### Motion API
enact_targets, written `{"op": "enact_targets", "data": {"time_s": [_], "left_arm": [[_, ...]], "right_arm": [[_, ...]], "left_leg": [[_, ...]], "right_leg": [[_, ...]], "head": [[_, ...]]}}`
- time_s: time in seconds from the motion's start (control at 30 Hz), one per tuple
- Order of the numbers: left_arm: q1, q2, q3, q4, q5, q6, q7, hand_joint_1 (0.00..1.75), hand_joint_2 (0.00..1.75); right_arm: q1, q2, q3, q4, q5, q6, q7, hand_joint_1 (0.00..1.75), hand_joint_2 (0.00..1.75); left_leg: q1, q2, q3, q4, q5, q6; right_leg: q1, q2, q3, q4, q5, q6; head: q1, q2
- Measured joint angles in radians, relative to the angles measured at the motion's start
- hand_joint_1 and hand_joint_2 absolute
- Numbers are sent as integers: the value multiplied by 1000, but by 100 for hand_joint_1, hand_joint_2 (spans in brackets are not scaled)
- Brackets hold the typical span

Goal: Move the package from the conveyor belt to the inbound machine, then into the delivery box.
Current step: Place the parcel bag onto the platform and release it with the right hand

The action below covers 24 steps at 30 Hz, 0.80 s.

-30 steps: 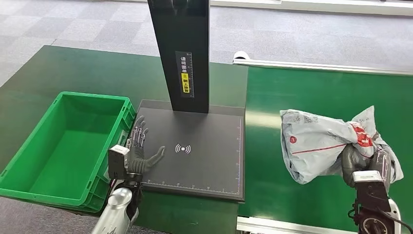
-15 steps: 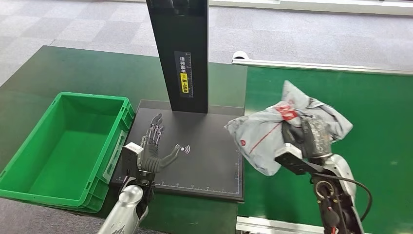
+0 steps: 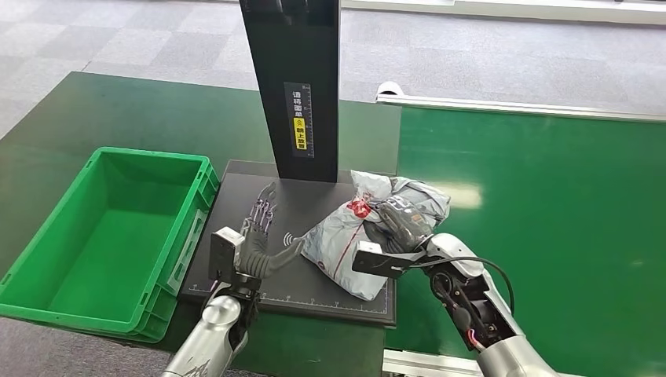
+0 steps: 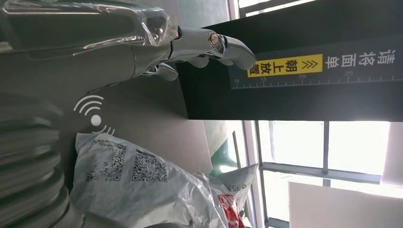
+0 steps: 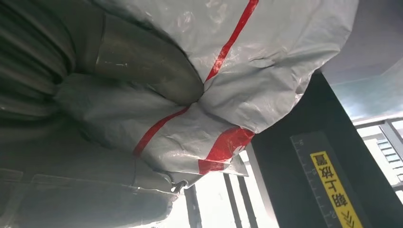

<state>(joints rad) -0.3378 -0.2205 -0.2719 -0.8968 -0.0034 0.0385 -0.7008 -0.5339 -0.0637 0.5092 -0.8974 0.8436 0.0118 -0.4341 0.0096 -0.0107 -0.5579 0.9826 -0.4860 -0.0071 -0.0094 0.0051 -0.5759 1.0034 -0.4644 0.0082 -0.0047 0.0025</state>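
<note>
The right hand point(image 3: 398, 228) grips the crumpled grey plastic mailer package with red stripes point(image 3: 369, 228), its dark fingers closed over the top of the bag; in the right wrist view the thick grey thumb point(image 5: 142, 71) digs into the plastic where a red stripe runs across it. The package is over the right half of the flat black scanning plate of the inbound machine point(image 3: 314, 267), its lower corner near the plate's front right edge; whether it rests on the plate or hangs just above it cannot be told. The left wrist view shows printed square codes on the side of the bag point(image 4: 128, 166), next to the white signal mark on the plate.

The left hand point(image 3: 255, 236) holds nothing, its fingers spread and stretched out above the left part of the plate, the thumb reaching toward the package and close to it. Behind both hands stands the machine's tall black post with a yellow label point(image 3: 294, 86), just behind the package.

Left of the plate, touching its side, sits the green plastic delivery crate point(image 3: 55, 228), open at the top with nothing in it. To the right lies the wide green conveyor belt point(image 3: 550, 220), its metal rail along the far edge; the belt surface beside the right arm is bare. The dark green table point(image 3: 118, 110) extends behind the crate.
</note>
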Motion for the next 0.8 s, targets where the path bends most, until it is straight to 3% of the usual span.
{"op": "enact_targets", "data": {"time_s": [0.13, 0.27, 0.47, 0.8], "left_arm": [[-7, -2, -5, 11, 5, 0, 0, 0, 175], [-22, -11, -13, 28, 14, 3, 0, 0, 175], [-36, -20, -26, 45, 26, 1, 0, 0, 175], [-37, -21, -27, 52, 27, -1, 0, 0, 175]], "right_arm": [[-31, 18, 37, 60, -22, 71, 0, 175, 175], [-65, 75, 91, 163, -72, 149, -2, 175, 175], [-91, 142, 149, 275, -127, 136, -35, 175, 175], [-98, 168, 168, 331, -171, 103, -57, 175, 175]], "left_leg": [[0, 1, 1, 0, 0, 0], [1, 5, 5, 0, 0, 0], [2, 9, 8, -1, -1, -2], [2, 11, 13, -1, -1, -2]], "right_leg": [[0, 1, 0, 0, 0, 0], [1, 5, 2, 0, 0, 0], [2, 9, 4, 0, 0, -1], [2, 10, 8, 0, 1, -1]], "head": [[0, 0], [0, 0], [0, 0], [0, 0]]}}
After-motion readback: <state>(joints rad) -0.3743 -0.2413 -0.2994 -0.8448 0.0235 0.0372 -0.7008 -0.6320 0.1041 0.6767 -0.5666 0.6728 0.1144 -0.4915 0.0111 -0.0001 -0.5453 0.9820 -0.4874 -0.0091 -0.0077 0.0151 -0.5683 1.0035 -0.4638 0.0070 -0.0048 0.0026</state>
